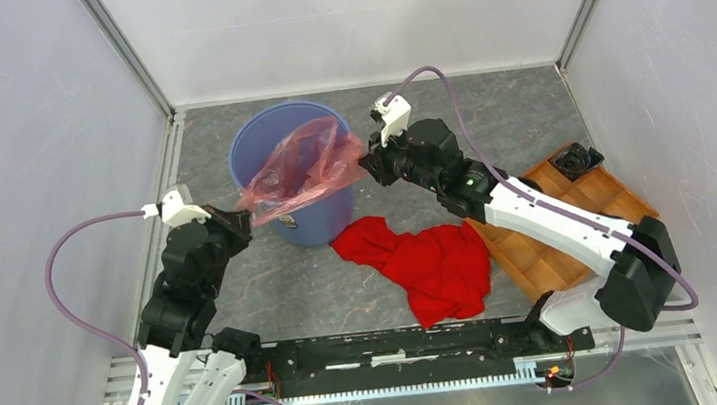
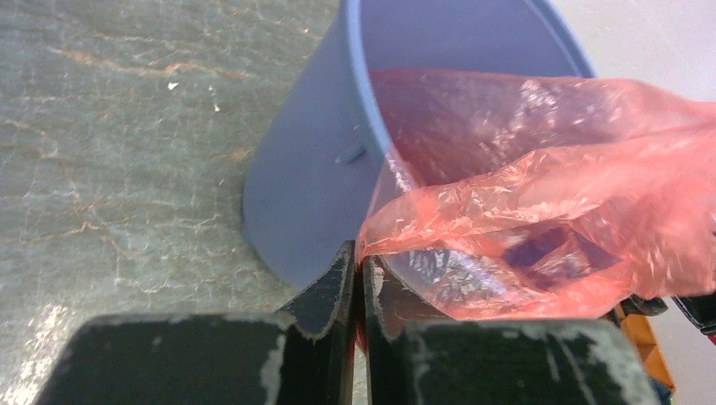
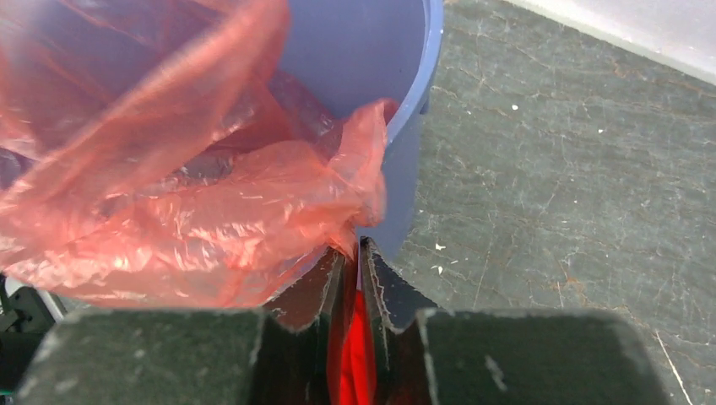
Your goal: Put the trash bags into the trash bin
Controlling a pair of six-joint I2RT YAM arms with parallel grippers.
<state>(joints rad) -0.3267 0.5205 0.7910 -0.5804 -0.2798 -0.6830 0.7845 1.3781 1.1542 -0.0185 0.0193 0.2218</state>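
The left end effector (image 2: 359,257) and the right end effector (image 3: 353,251) each clamp an edge of the thin translucent red-orange plastic bag (image 1: 301,168). It is stretched across the mouth of the round blue plastic bin (image 1: 321,221) and sags partly inside. Pulling apart could tear the film, slip a grip, or tip the bin.

Grey marbled tabletop (image 1: 526,114); plain pale walls (image 1: 355,12) left, right, far; aluminium posts (image 1: 127,54) at far corners; even light.
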